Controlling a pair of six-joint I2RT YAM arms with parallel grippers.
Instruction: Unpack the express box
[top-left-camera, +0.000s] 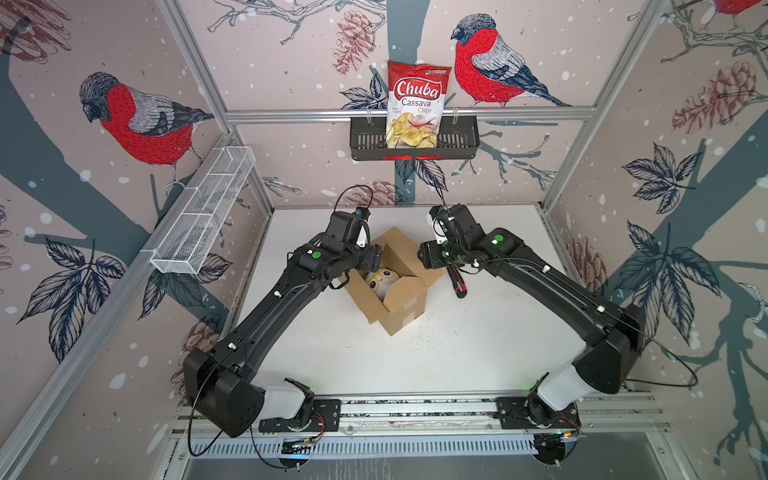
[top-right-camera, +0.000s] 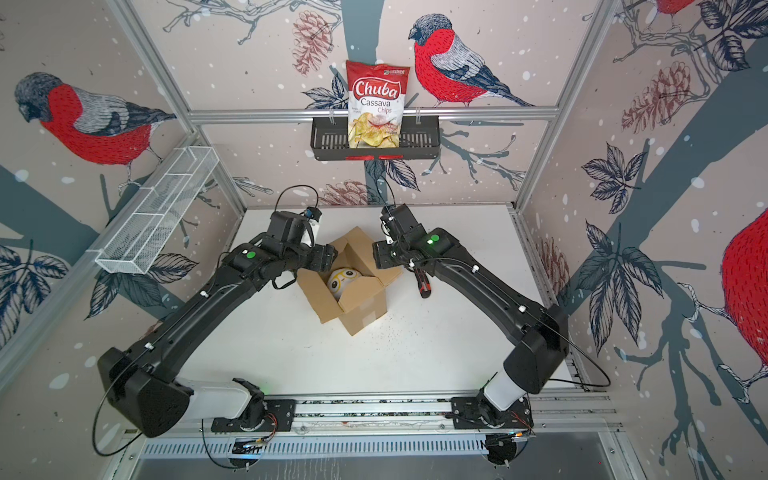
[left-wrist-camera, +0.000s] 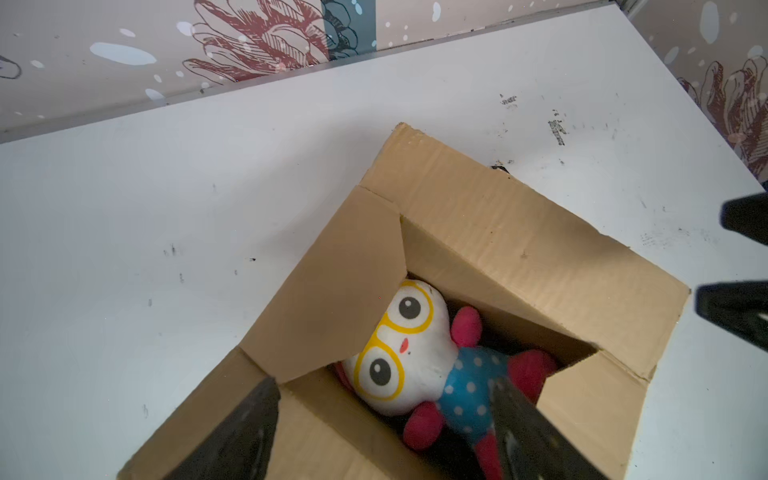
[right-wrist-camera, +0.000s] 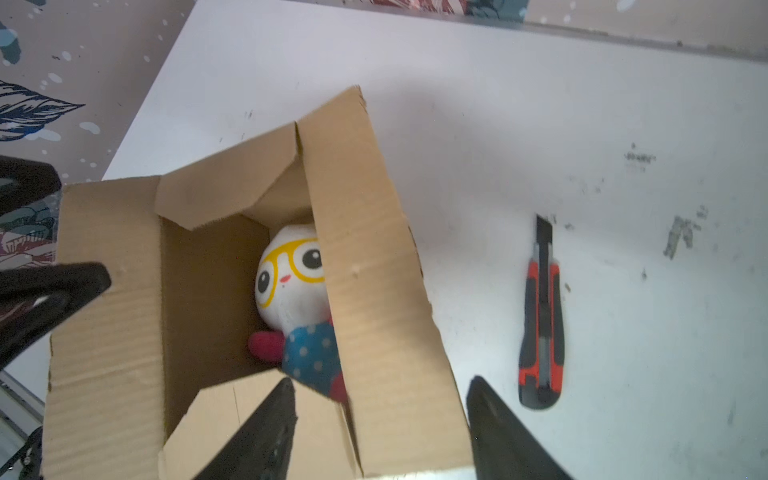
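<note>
The express box (top-left-camera: 392, 291) stands on the white surface (top-left-camera: 457, 357) a little behind its middle, turned cornerwise to me, its top flaps open. My two hands hang over it, one from each side. My left hand (left-wrist-camera: 382, 384) hovers above the box's left rim, jaws spread wide with nothing gripped. Below them, down in the carton, lies a plush toy (left-wrist-camera: 399, 357) with yellow spectacles and a blue dotted body. My right hand (right-wrist-camera: 380, 384) hovers over the right side, jaws likewise well apart and holding nothing. The end of the long right flap shows in the gap between them, but I cannot tell whether it touches either finger. A red and black utility knife (right-wrist-camera: 540, 324) lies flat on the surface near that flap, clear of the box.
</note>
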